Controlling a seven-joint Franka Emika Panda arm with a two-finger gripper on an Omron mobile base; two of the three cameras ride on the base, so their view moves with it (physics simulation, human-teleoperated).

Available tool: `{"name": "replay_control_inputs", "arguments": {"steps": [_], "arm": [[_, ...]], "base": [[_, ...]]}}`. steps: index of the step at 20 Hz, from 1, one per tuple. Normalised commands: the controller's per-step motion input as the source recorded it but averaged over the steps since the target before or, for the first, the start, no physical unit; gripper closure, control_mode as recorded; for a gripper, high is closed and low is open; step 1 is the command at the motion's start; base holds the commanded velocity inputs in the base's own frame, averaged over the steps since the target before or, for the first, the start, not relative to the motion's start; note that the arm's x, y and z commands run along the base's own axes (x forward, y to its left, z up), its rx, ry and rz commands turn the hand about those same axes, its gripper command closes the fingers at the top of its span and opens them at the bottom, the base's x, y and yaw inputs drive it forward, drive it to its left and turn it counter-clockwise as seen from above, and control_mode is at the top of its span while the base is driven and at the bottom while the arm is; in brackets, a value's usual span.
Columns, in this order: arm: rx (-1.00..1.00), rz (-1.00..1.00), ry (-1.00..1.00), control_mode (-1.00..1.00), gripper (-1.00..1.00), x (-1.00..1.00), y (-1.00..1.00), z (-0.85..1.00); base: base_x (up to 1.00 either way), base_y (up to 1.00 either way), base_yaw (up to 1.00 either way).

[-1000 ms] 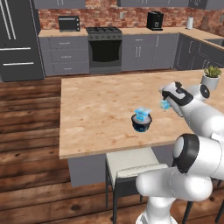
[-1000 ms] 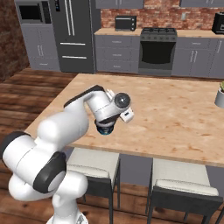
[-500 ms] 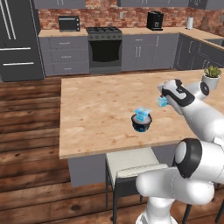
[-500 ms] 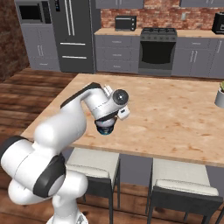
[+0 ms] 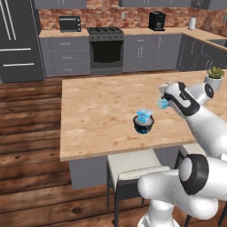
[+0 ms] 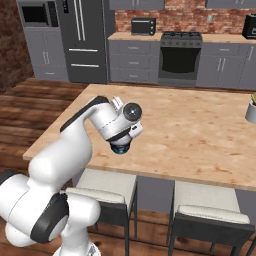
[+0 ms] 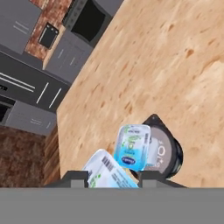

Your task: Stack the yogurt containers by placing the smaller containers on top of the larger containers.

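Note:
A larger container (image 5: 144, 127), a squat dark tub with a pale grey top, stands near the front edge of the wooden island. A smaller container (image 5: 144, 115), a light-blue cup, rests on top of it. In the hand view the same tub (image 7: 164, 151) carries that cup (image 7: 133, 146), tilted on the lid. My gripper (image 5: 165, 101) hovers to the right of the stack, above the counter, shut on a second smaller container (image 5: 162, 104). This held cup (image 7: 107, 173) sits between the fingers in the hand view. In the right base view my arm covers most of the tub (image 6: 120, 149).
A white plant pot (image 5: 214, 80) stands at the island's far right corner. Two stools (image 6: 102, 186) (image 6: 210, 202) are tucked under the island's near edge. The stove (image 5: 106, 48) and cabinets line the back wall. Bare countertop (image 5: 97, 106) stretches left of the stack.
My hand has shifted slightly left, toward the stack, with the light-blue cup still in it. The tub and the cup on it have not moved.

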Motion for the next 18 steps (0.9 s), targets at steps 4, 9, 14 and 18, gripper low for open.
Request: {"name": "replay_control_inputs", "arguments": {"steps": [4, 9, 14, 18], "arm": [[-0.01, 0.0, 0.0, -1.0, 1.0, -0.29, 0.32, 0.21], [-0.05, 0.0, 0.01, -1.0, 1.0, -0.13, 0.2, 0.06], [-0.08, 0.0, 0.06, -1.0, 1.0, 0.0, 0.0, 0.0], [-0.06, 0.0, 0.01, -1.0, 1.0, 0.0, 0.0, 0.0]], "base": [[0.0, 0.0, 0.0], [0.0, 0.0, 0.0], [0.0, 0.0, 0.0], [0.0, 0.0, 0.0]]}}
